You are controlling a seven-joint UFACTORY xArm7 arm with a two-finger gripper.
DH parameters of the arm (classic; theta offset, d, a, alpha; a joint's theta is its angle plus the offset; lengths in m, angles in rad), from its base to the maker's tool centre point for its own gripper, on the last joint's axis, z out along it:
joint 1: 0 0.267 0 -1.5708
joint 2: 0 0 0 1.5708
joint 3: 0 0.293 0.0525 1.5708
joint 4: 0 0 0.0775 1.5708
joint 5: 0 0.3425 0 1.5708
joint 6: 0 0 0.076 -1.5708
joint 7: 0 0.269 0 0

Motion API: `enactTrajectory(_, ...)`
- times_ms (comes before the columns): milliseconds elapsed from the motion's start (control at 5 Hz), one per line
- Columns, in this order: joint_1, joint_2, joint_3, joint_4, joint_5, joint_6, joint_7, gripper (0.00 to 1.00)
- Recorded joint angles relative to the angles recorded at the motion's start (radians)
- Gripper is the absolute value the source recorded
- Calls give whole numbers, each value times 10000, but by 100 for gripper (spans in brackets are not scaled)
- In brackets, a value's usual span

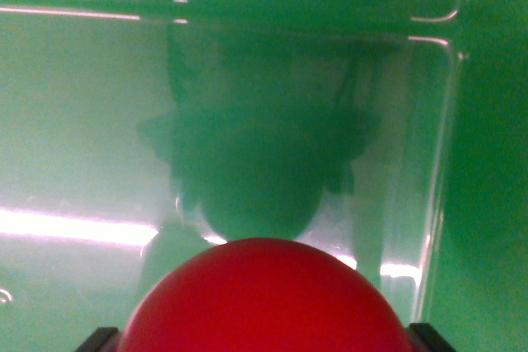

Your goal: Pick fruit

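Red fruit [266,298] at bottom centre, between dark claw [264,337] tips, over clear bin [441,162]. Looks gripped across widest sides. Probably smooth, round, light, slippery; needs firm, gentle squeeze.

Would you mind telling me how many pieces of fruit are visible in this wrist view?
1. A red round fruit fills the bottom centre, between the gripper's dark fingertips, above a clear container. Others may be hidden behind it.

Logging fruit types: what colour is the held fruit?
Red, plain and glossy; the round fruit shows in the wrist view.
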Motion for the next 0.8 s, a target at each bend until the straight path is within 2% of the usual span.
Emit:
enactTrajectory(200,4,-90,-2,272,-2,361,-27,100)
enactTrajectory(400,4,-90,-2,272,-2,361,-27,100)
enactTrajectory(600,9,-189,-3,568,-4,755,-56,100)
enactTrajectory(800,9,-189,-3,568,-4,755,-56,100)
